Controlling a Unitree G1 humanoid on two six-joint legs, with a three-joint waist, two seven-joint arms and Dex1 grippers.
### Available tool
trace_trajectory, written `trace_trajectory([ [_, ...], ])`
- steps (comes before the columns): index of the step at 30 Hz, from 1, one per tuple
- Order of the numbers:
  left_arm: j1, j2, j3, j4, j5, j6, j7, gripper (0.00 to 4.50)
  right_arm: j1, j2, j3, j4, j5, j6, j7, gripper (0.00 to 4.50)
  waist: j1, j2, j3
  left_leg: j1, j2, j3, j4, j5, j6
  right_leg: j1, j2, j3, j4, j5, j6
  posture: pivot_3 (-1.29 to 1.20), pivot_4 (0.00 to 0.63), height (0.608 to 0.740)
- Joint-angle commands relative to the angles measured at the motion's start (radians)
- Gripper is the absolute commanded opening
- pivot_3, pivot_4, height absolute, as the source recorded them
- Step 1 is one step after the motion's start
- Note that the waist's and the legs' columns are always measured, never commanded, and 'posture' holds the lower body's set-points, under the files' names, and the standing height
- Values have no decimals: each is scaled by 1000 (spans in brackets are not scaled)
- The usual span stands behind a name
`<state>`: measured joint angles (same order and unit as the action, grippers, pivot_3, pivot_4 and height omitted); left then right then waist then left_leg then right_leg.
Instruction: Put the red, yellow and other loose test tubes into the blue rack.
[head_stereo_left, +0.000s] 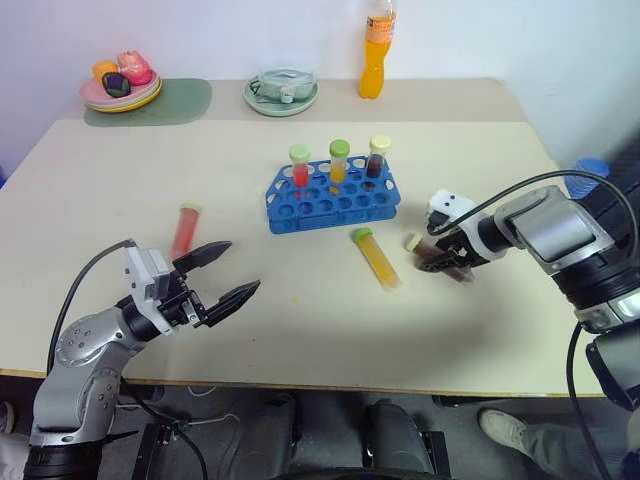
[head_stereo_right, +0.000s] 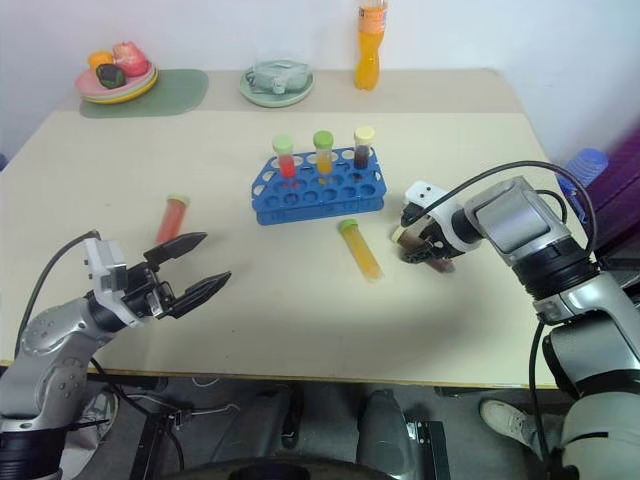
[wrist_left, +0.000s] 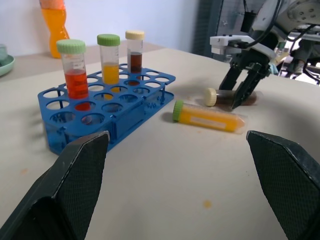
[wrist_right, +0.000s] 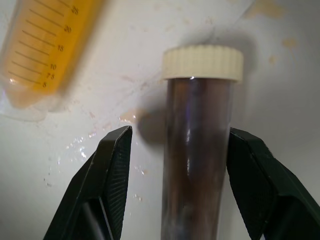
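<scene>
Tube, clear capped plastic, dark brown liquid (wrist_right: 192, 160), lying right of bright blue rack (head_stereo_left: 333, 197): light, smooth, roll-prone; grip mid-barrel. Right gripper (wrist_right: 180, 170) spread astride it, apparently not touching; left gripper (head_stereo_left: 222, 272) spread.

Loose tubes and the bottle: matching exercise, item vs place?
1 red loose tube
2 yellow loose tube
3 brown loose tube
4 orange bottle

A standing far behind the blue rack
B lying inside the open right tool
C lying just in front of the blue rack
D lying near the left tool

Pairs: 1-D, 2-C, 3-B, 4-A
</scene>
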<state>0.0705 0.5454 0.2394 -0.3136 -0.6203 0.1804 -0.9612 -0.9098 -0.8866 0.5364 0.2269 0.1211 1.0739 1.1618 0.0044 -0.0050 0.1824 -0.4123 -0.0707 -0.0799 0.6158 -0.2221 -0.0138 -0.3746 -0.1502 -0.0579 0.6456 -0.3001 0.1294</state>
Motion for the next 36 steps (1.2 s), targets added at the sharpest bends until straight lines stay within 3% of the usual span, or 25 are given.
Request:
trace_trajectory([
  [1, 3, -5, -7, -31, -1, -19, -1, 4500, -36, -3, 20, 48, -30, 37, 14, 2824, 3, 0, 0, 0, 0, 0, 0, 0, 0, 0, 0, 0, 0, 0, 0, 0, 150, 740],
  [10, 18, -6, -14, -39, -3, -22, 7, 4500, -92, 38, 50, 144, -64, 28, 36, 2824, 2, 0, 0, 0, 0, 0, 1, 0, 0, 0, 0, 0, 0, 0, 0, 0, 150, 740],
  [13, 25, -5, -11, -43, -4, -21, 9, 4500, -86, 45, 56, 147, -72, 17, 36, 2009, 3, 0, 0, 0, 0, 0, 1, 0, 0, 0, 0, 0, 0, 0, 0, 0, 150, 740],
  [16, 32, -2, -7, -44, -5, -21, 9, 4500, -74, 48, 54, 148, -89, 2, 33, 768, 3, 0, 0, 0, 0, 0, 0, 0, 0, 0, 0, 0, 0, 0, 0, 0, 150, 740],
  [23, 30, 6, 1, -41, -10, -19, 7, 4500, -43, 28, 19, 99, -68, -25, 73, 758, 4, 0, 0, 0, 0, 0, 0, 0, 0, 0, 0, 0, 0, 0, 0, 0, 150, 740],
  [27, 28, 12, 10, -37, -16, -16, 5, 4500, 21, 16, -154, -52, 55, -59, 117, 758, 6, 0, 0, 0, 0, 0, -1, 0, 0, 0, 0, 0, 0, 0, 0, 0, 150, 740],
  [31, 15, 13, 17, -28, -15, -17, 15, 4500, 45, 237, -604, -180, 336, -22, -22, 758, -16, 1, 3, -1, 1, 1, -1, 0, -1, -3, 1, 0, 2, 0, 0, 0, 150, 740],
  [34, 4, 15, 19, -26, -18, -11, 14, 4500, 116, 395, -756, -258, 407, -120, -168, 758, -13, -1, 2, -1, 1, -2, -1, 1, -2, -2, 1, -1, 3, 0, 0, 0, 150, 740],
  [36, -13, 23, 23, -14, -20, -7, 7, 4500, 189, 531, -783, -266, 348, -401, -282, 758, -8, -4, 1, -1, 0, -2, -1, 1, -2, -1, 1, -1, 2, 0, 0, 0, 150, 740],
])
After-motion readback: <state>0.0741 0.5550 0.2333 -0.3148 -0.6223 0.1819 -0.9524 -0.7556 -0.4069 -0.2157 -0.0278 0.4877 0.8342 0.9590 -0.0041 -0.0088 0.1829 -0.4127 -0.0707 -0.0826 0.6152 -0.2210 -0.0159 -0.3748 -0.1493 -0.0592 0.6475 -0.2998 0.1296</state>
